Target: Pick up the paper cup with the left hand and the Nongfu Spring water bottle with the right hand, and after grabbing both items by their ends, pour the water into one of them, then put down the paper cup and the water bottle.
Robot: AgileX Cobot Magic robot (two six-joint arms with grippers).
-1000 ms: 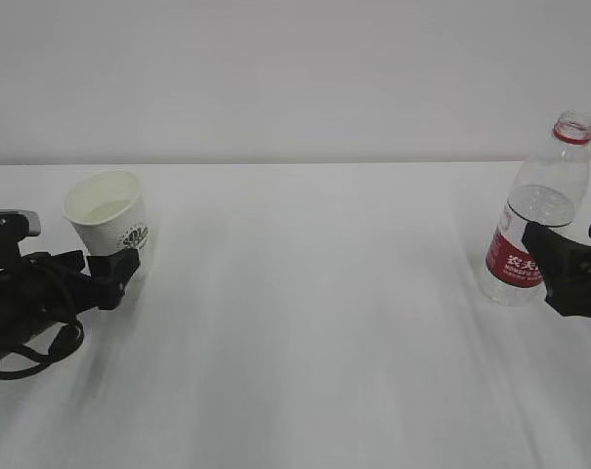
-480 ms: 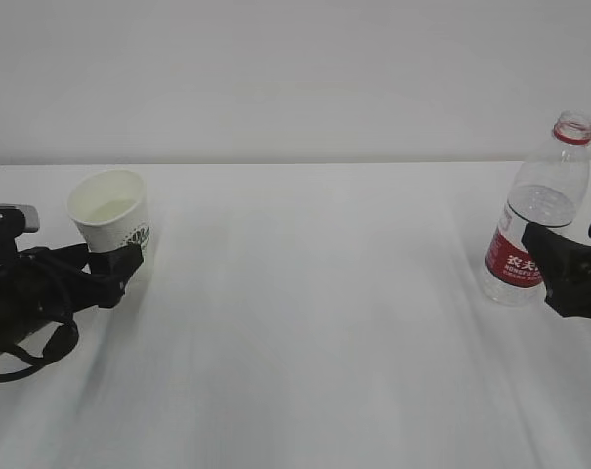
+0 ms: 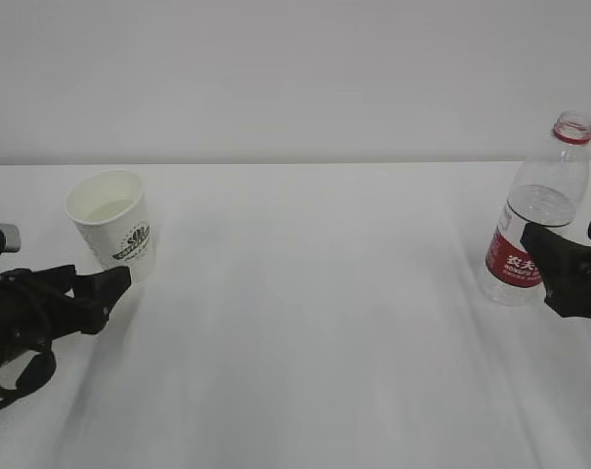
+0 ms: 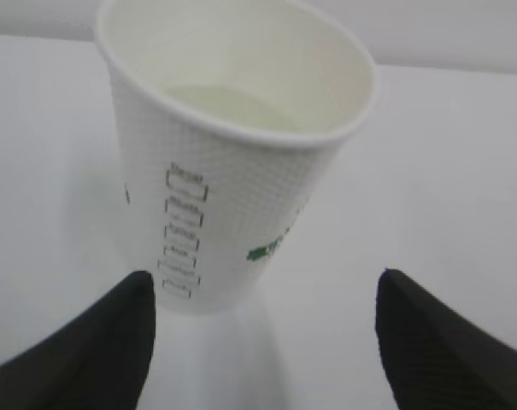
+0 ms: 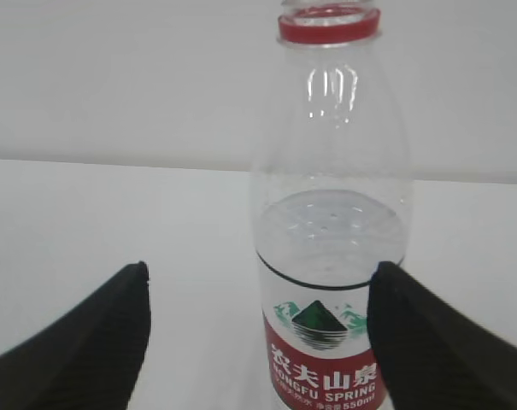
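The white paper cup (image 3: 111, 227) with its green logo stands upright on the table at the left, some pale liquid in its bottom (image 4: 232, 102). My left gripper (image 3: 93, 277) is open just short of it, and the cup (image 4: 228, 162) rises beyond the fingertips, with nothing between them (image 4: 264, 278). At the right stands the uncapped Nongfu Spring water bottle (image 3: 537, 217), roughly half full of clear water (image 5: 331, 235). My right gripper (image 3: 567, 236) is open at label height. The bottle (image 5: 331, 171) lies slightly ahead, close to the right finger (image 5: 429, 342).
The white table (image 3: 315, 322) runs wide between the cup and the bottle, with a plain pale wall (image 3: 295, 68) behind. My left arm's black body and cable loop (image 3: 17, 332) lie low at the table's left edge.
My left gripper has drawn back and down from the cup, which it had between its fingers; the cup now stands free. The right gripper and bottle have not moved.
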